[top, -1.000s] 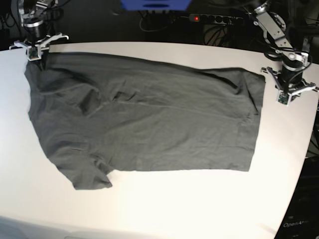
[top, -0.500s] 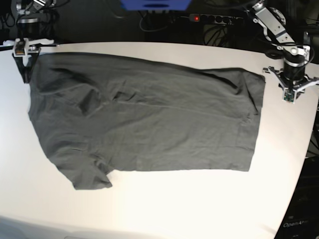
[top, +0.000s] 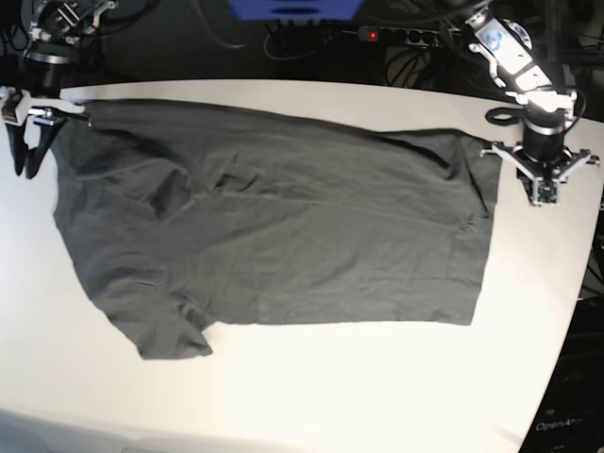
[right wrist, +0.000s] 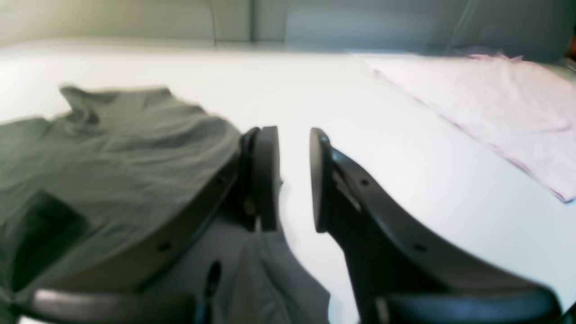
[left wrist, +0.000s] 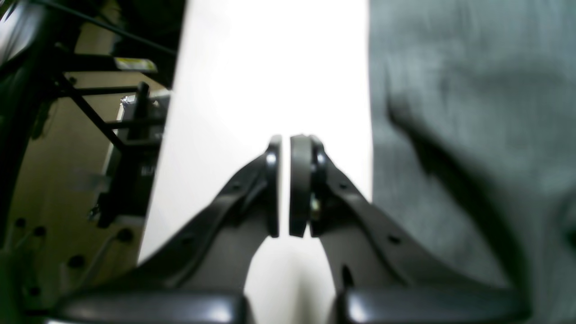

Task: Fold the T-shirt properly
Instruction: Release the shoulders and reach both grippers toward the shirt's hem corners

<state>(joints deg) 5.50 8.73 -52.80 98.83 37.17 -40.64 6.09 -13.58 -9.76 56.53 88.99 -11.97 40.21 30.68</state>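
The dark charcoal T-shirt (top: pixel 283 226) lies spread flat on the white table (top: pixel 330 387), with one sleeve at the near left and the hem on the right. My left gripper (top: pixel 540 193) hovers over bare table just off the hem's far right corner. In the left wrist view its fingers (left wrist: pixel 284 139) are nearly together with nothing between them, and the shirt (left wrist: pixel 472 90) lies to the right. My right gripper (top: pixel 26 165) is at the table's far left edge beside the shirt's corner. In the right wrist view it (right wrist: pixel 292 132) is slightly open and empty, with the shirt (right wrist: pixel 112 148) below and to the left.
A power strip (top: pixel 406 36) and cables lie behind the table, with a blue object (top: pixel 294 8) at the top centre. The table's right edge runs close to the left arm. A pale pinkish flat sheet (right wrist: pixel 495 103) shows at the right in the right wrist view.
The right gripper has moved left off the shirt's far left corner toward the table edge. The left gripper has shifted slightly left toward the hem. The shirt lies as before.
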